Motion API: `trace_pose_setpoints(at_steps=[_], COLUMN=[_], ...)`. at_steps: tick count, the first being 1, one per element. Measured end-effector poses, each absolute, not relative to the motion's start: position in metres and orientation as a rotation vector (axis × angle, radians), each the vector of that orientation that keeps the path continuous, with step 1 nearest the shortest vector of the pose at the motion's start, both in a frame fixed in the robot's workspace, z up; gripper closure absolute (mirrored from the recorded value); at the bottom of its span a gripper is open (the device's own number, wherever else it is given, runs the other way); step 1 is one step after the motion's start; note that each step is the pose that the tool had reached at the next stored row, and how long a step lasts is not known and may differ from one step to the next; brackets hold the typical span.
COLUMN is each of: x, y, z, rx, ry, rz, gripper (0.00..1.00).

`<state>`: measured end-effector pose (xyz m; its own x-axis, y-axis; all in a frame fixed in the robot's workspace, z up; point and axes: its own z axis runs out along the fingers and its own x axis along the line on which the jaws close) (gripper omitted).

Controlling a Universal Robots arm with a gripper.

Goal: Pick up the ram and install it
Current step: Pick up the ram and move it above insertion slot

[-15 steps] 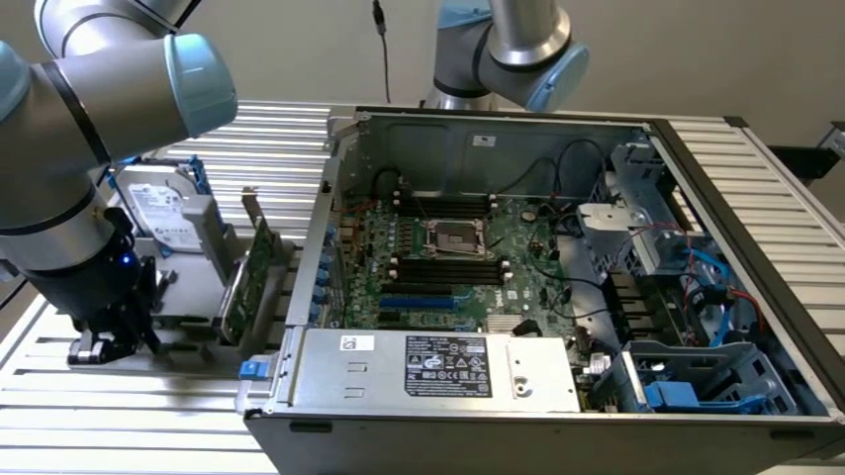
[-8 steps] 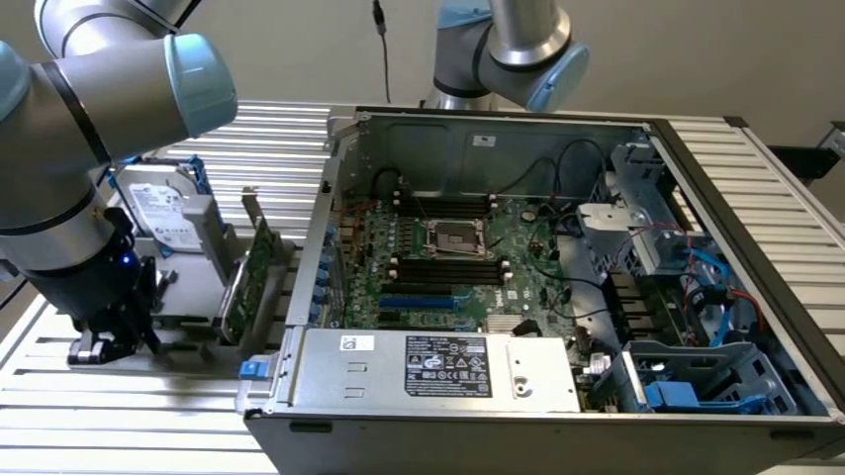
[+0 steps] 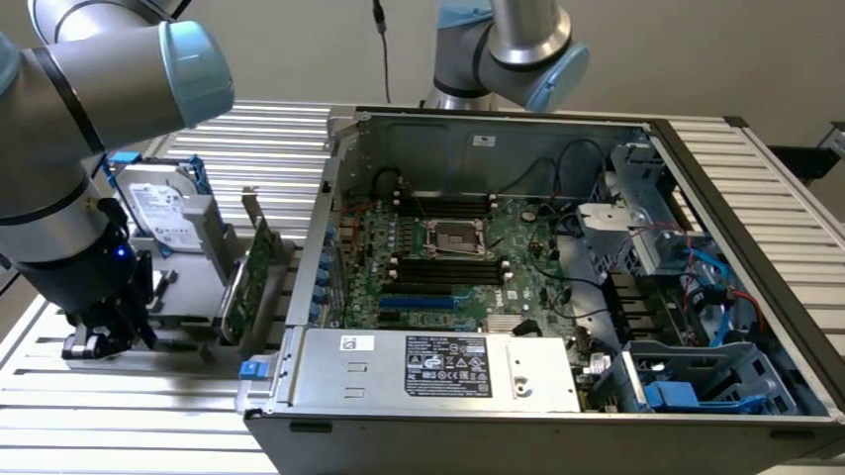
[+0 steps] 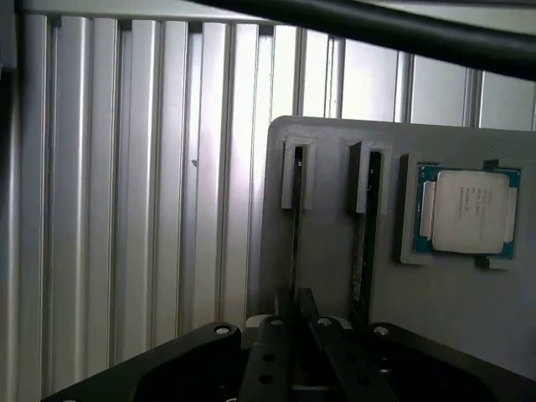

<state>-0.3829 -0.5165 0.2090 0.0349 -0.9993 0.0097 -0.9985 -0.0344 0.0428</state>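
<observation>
Tool (image 4: 297,316) is clenched on the ram (image 4: 296,219), as far as the wrist view lets me judge. Its two dark fingers (image 4: 276,343) meet on the thin edge of the stick. The ram stands upright in a slot of the grey holder (image 4: 331,268), the slot farther from the processor chip (image 4: 469,209). A second stick (image 4: 365,234) stands in the holder's other slot, between the ram and the chip. To do this step well, I think the grip should be square to the board. The lift should go straight out along the slot, without tilt, so that the ram does not jam on the slot walls or brush its neighbour.

In the exterior view the tool (image 3: 95,341) is low over the holder (image 3: 185,297), at the end away from the computer case (image 3: 436,117). The arm (image 3: 59,178) stands above the holder, its last part nearly vertical, the wrist pointing down. The holder lies on the slatted surface (image 3: 133,406), just beside the case.
</observation>
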Motion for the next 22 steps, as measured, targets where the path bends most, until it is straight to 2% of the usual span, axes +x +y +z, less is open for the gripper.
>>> trace_pose_setpoints(at_steps=[22], x=[-0.357], y=[-0.510], z=[0.309], rx=[2.228], ry=[-2.152], rz=[-0.044], gripper=[0.86])
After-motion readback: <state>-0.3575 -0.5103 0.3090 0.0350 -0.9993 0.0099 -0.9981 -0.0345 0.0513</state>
